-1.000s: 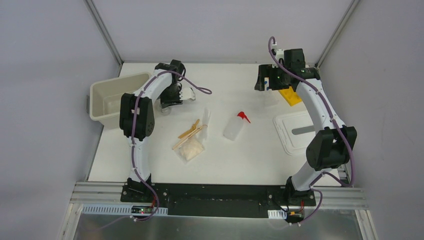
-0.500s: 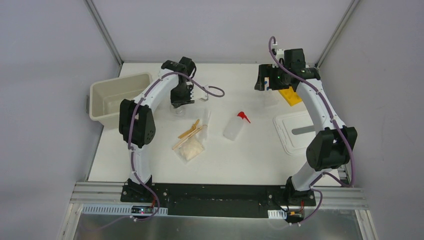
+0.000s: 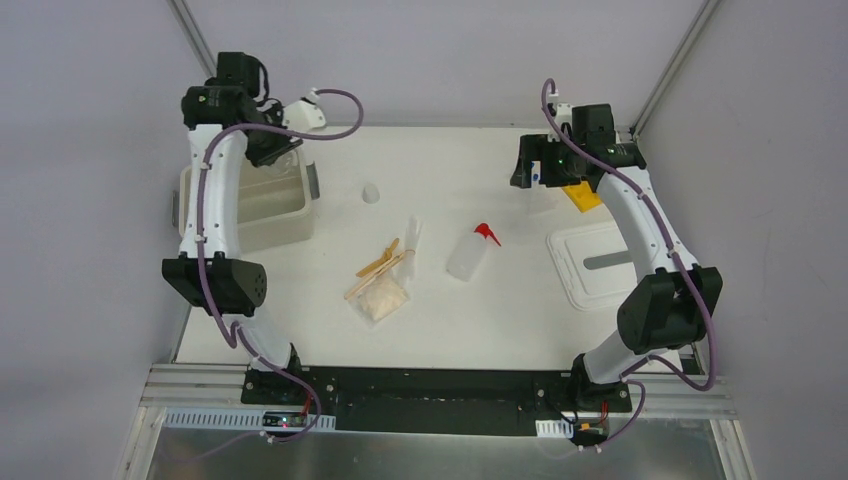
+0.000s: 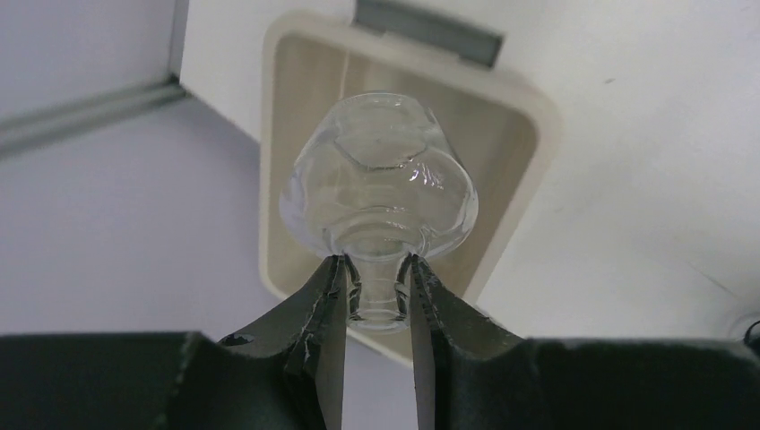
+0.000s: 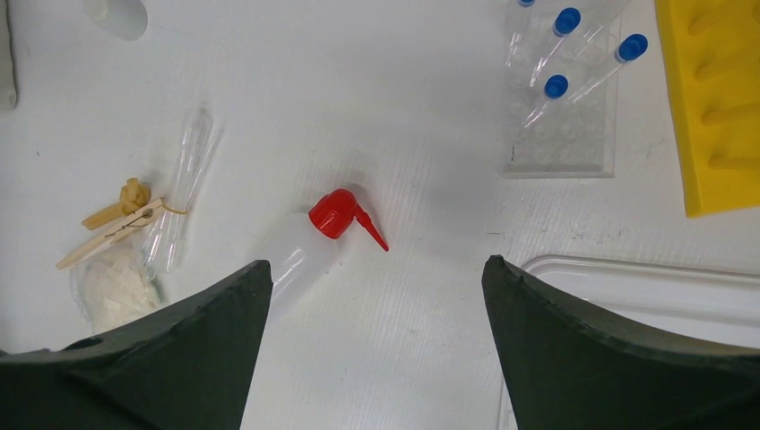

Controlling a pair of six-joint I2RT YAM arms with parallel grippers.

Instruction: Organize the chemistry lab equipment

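Since the earlier frame the left arm has risen from beside the bin and shifted slightly left, and the left gripper (image 4: 378, 269) now hangs over the cream bin (image 4: 545, 148). Its fingers are clamped on the narrow neck of the clear vessel (image 4: 381, 184). The vessel's long axis continues the line of the fingers, wide body toward the bin's open inside. I judge the coming move is a release there. The right gripper (image 5: 374, 264) is spread wide and empty, near the tube rack.
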